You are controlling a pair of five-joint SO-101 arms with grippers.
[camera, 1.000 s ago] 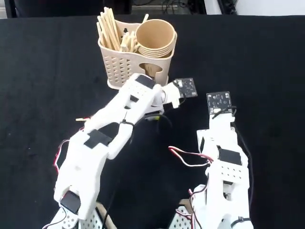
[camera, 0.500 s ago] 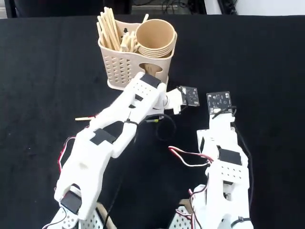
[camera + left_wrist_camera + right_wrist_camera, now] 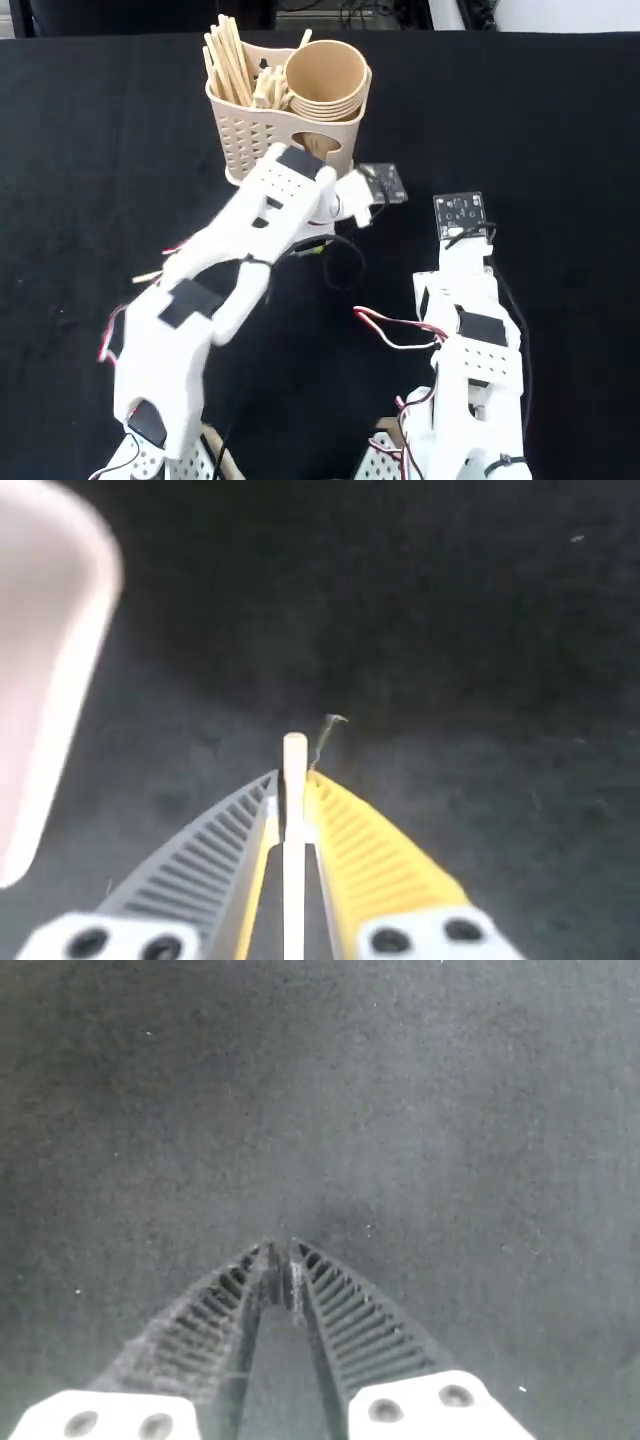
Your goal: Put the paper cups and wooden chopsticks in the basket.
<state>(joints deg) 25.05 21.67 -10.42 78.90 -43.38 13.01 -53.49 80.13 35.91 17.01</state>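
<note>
Black cloth covers the desk (image 3: 560, 120), seen from above with two white arms rising from its near edge. At the far side stands a cream perforated basket (image 3: 262, 140), upright. One compartment holds a bundle of wooden chopsticks (image 3: 228, 60) leaning on end; the other holds a nested stack of paper cups (image 3: 327, 75), mouths up.

Left arm (image 3: 230, 260): stretched diagonally toward the basket, its wrist just in front of the basket's near wall. The left jaws are clamped on a single wooden chopstick (image 3: 293, 755), which runs straight down the gap between the grey jaw and the yellow jaw, its blunt tip standing a little past their ends above the dark cloth. In the overhead view a thin pale end of this held chopstick (image 3: 148, 276) pokes out from beneath the arm on the side away from the other arm. Whether it touches the cloth cannot be told.

Right arm (image 3: 470, 330): reaching forward toward the middle of the desk, well apart from the basket. The right jaws are brought together with nothing between them, pointing down at bare cloth.
</note>
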